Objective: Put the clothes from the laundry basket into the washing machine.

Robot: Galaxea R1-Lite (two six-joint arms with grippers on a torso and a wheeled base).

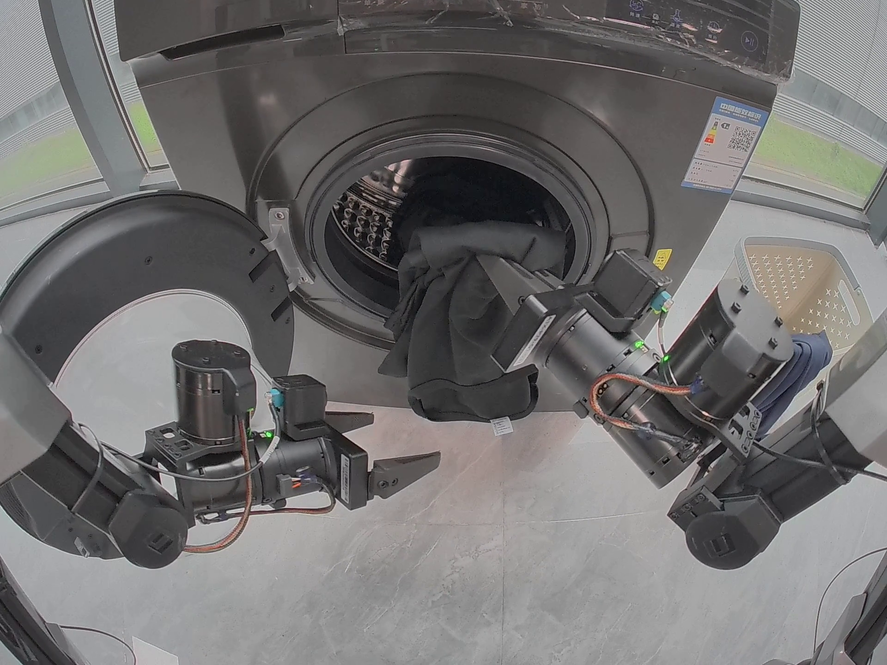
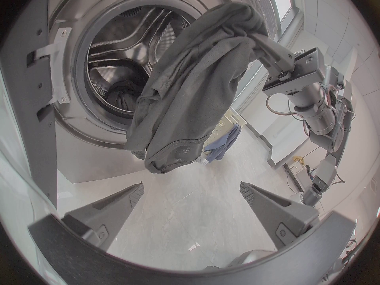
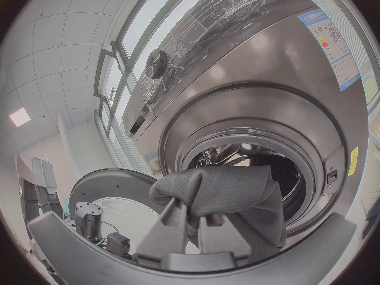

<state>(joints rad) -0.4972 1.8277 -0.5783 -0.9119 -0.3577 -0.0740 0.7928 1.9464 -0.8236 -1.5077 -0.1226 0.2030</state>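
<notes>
A dark grey garment (image 1: 457, 320) hangs in front of the washing machine's round opening (image 1: 370, 223), draped down past its lower rim. My right gripper (image 1: 488, 270) is shut on the garment's top, right at the drum mouth; the closed fingers (image 3: 178, 222) pinch the cloth (image 3: 225, 190). The same garment (image 2: 190, 88) dangles from that gripper (image 2: 264, 46) in the left wrist view. Inside the drum lies another dark piece of clothing (image 2: 122, 95). My left gripper (image 1: 388, 445) is open and empty, low over the floor left of the garment. The laundry basket (image 1: 804, 288) stands at the right with a blue garment (image 1: 799, 367) over its edge.
The washer door (image 1: 139, 270) is swung fully open to the left, behind my left arm. The grey marble floor (image 1: 480, 547) lies in front of the machine. Windows run behind the washer.
</notes>
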